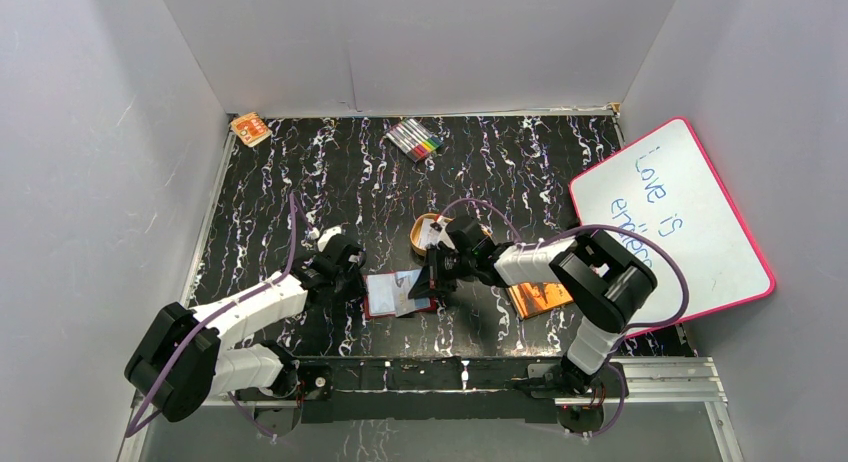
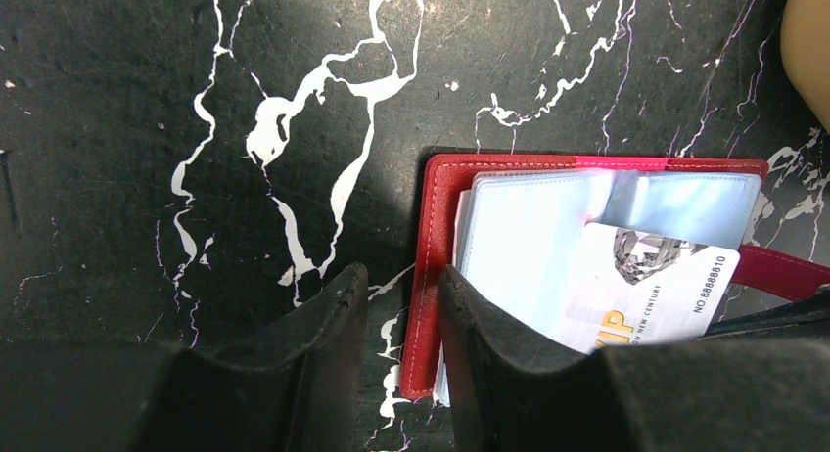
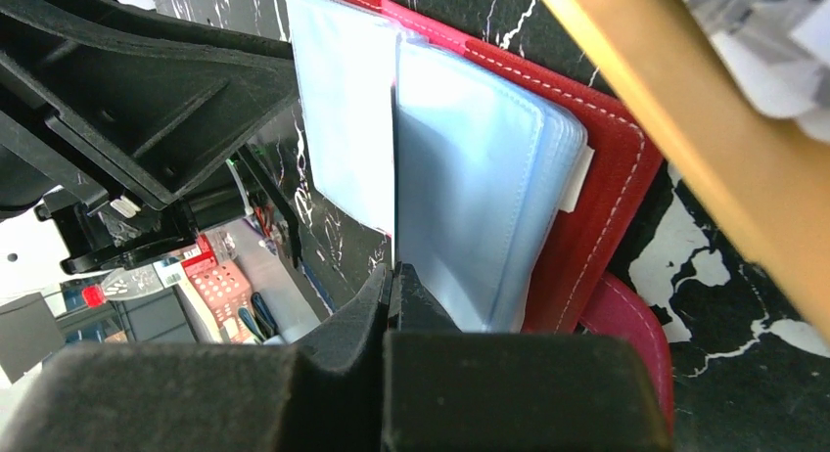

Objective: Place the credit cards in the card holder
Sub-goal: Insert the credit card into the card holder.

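Note:
The card holder (image 1: 383, 294) lies open on the black marbled table, red cover down and pale-blue sleeves (image 2: 519, 237) up. A white credit card (image 2: 636, 286) printed with a diamond sits slanted, partly inside a sleeve. My right gripper (image 1: 437, 282) is shut on that card's near end; in the right wrist view the card shows only as a thin edge (image 3: 394, 217) above the closed jaws (image 3: 394, 268). My left gripper (image 2: 399, 276) stands open astride the holder's left edge (image 2: 431, 237), one finger on the table and the other on the sleeves. More cards (image 1: 434, 234) lie in the orange tray.
The orange oval tray (image 1: 422, 225) sits just behind the right gripper and close to the holder (image 3: 685, 129). An orange-brown book (image 1: 540, 297) lies under the right arm. A whiteboard (image 1: 680, 222) leans at the right, with markers (image 1: 415, 139) and a small orange box (image 1: 250, 129) at the back.

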You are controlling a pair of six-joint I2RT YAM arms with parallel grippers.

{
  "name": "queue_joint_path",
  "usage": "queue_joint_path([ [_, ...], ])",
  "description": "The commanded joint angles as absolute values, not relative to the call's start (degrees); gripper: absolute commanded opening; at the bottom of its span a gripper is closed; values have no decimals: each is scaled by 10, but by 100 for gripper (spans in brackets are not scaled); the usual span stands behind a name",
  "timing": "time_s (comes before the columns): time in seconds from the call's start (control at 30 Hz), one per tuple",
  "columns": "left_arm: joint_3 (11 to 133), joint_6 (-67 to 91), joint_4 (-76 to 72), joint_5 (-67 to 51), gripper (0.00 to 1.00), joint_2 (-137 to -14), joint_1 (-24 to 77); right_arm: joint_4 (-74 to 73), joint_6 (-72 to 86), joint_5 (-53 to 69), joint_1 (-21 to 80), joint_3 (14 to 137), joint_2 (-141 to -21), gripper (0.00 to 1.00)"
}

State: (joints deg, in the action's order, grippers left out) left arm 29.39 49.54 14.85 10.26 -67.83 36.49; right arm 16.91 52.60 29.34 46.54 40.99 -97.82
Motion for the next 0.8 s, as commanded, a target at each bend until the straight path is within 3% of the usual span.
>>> queue_joint_path([
  [0.0, 280, 495, 186, 113, 31, -691, 362, 187, 525, 305, 465, 437, -990, 0],
  [0.77, 279, 491, 172, 93, 30, -703, 362, 237, 544, 292, 464, 440, -1016, 0],
])
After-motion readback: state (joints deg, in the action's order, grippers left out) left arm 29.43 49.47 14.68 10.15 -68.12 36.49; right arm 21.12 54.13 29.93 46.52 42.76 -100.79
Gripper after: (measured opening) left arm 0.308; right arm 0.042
